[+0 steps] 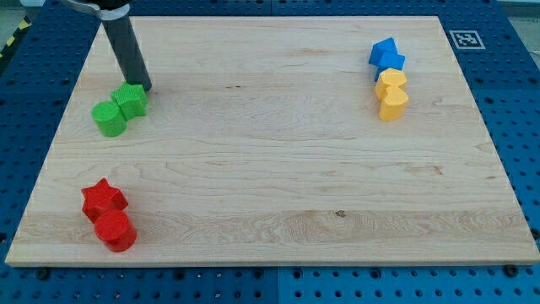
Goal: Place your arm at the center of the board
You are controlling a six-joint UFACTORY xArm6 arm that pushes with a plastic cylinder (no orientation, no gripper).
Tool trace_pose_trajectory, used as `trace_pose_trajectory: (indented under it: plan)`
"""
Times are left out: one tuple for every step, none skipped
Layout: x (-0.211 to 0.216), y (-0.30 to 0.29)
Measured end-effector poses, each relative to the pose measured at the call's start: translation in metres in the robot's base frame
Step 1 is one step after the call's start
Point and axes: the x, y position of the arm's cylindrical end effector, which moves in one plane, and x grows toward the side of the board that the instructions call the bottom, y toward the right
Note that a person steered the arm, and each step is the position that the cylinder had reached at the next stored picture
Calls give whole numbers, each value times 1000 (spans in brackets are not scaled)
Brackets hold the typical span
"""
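Observation:
My dark rod comes down from the view's top left and my tip (143, 87) rests on the wooden board (278, 152) just above and right of the green star block (131, 100), touching or nearly touching it. A green cylinder (109, 119) sits against that star on its lower left. A red star (103, 199) and a red cylinder (116, 230) sit together at the lower left. At the upper right are two blue blocks (386, 57) with two yellow blocks (391, 94) right below them.
The board lies on a blue perforated table (515, 101). A black-and-white marker tag (466, 39) sits at the board's top right corner.

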Motion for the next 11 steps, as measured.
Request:
trace_pose_trajectory:
  plan:
    - [0,19]
    - [0,55]
    - [0,80]
    - [0,81]
    - [5,81]
    - [29,93]
    - [38,94]
    - [53,98]
    - [53,98]
    - [67,105]
    - [71,108]
